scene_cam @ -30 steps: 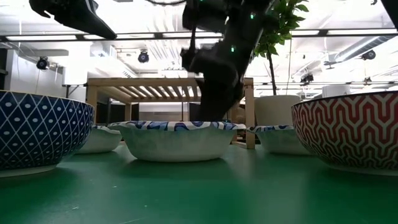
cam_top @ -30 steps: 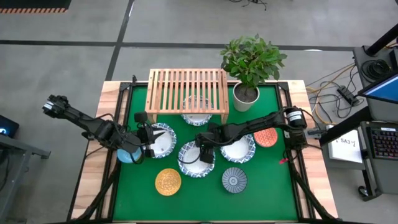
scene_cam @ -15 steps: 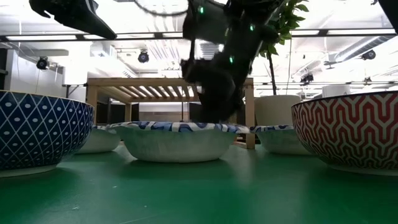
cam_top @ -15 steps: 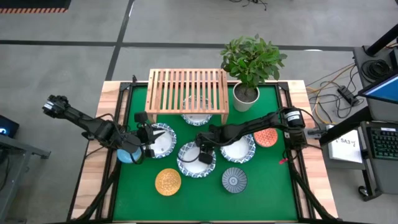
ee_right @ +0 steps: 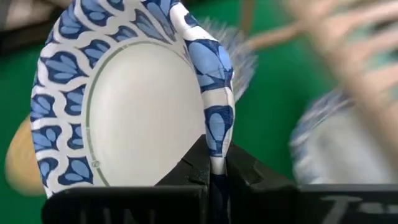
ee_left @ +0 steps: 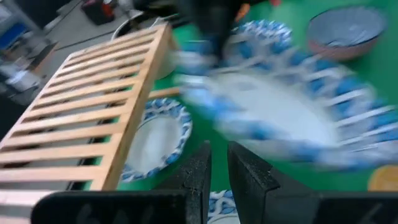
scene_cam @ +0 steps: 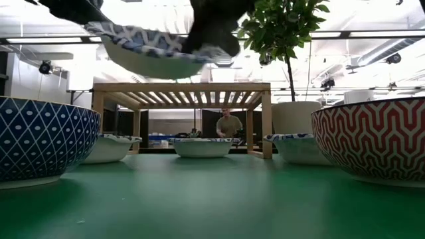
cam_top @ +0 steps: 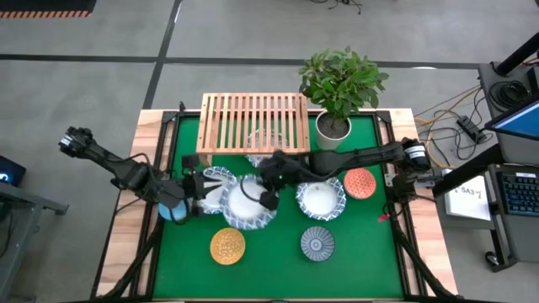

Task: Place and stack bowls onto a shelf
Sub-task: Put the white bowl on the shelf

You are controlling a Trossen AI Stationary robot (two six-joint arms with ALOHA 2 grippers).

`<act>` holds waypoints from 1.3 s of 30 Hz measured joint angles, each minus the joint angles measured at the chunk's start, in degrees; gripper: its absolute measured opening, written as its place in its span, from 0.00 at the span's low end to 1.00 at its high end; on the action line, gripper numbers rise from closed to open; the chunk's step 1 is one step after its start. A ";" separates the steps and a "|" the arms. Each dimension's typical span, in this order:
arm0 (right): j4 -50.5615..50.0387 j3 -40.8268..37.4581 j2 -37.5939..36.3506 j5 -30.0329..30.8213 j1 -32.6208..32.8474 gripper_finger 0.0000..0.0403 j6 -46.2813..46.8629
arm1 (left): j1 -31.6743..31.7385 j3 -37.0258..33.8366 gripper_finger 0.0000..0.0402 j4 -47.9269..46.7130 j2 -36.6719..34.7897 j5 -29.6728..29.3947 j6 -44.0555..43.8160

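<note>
My right gripper point(cam_top: 269, 199) is shut on a white bowl with a blue patterned rim point(cam_top: 246, 204), held in the air in front of the light-wood shelf point(cam_top: 253, 123) and about level with its slatted top point(scene_cam: 180, 93). A second white bowl point(scene_cam: 202, 147) stands on the mat under the shelf. Two more rest on their bases: one at the left point(cam_top: 216, 182) and one at the right point(cam_top: 320, 199). My left gripper point(cam_top: 200, 183) hovers over the left bowl. Its fingers point(ee_left: 200, 174) are all but together, with nothing between them. My right gripper pinches the bowl's rim point(ee_right: 215, 146) on the side toward the table's right, one finger inside the wall and one outside. The fingers come from the table's right, slanting downward. The bowl point(scene_cam: 156, 50) is lifted clear of the mat and hangs tilted.
A mustard bowl point(cam_top: 227, 246), a grey-blue patterned bowl point(cam_top: 317, 244) and an orange-red bowl point(cam_top: 360, 183) stand on the green mat. A light-blue bowl point(cam_top: 172, 210) sits under my left arm. A potted plant point(cam_top: 334, 126) stands right of the shelf. A person point(scene_cam: 229, 123) shows beyond the table.
My right gripper has taken hold of the middle white bowl by its rim and gone up with it, a little toward the table's left. The bowl, which stood on the mat, now hangs tilted and clear of it, about level with the shelf's top.
</note>
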 joint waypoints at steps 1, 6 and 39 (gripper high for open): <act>0.69 1.16 -0.08 2.01 -0.40 0.02 -0.92 | -0.51 0.00 0.09 0.06 -0.59 0.28 -0.02; 10.27 7.46 1.80 18.32 -1.42 0.02 -2.30 | -1.98 0.02 0.09 0.04 -3.70 0.17 -0.24; -5.59 40.32 24.13 28.12 -12.91 0.04 -3.84 | -4.41 -0.66 0.09 -8.07 -12.02 -4.85 -13.84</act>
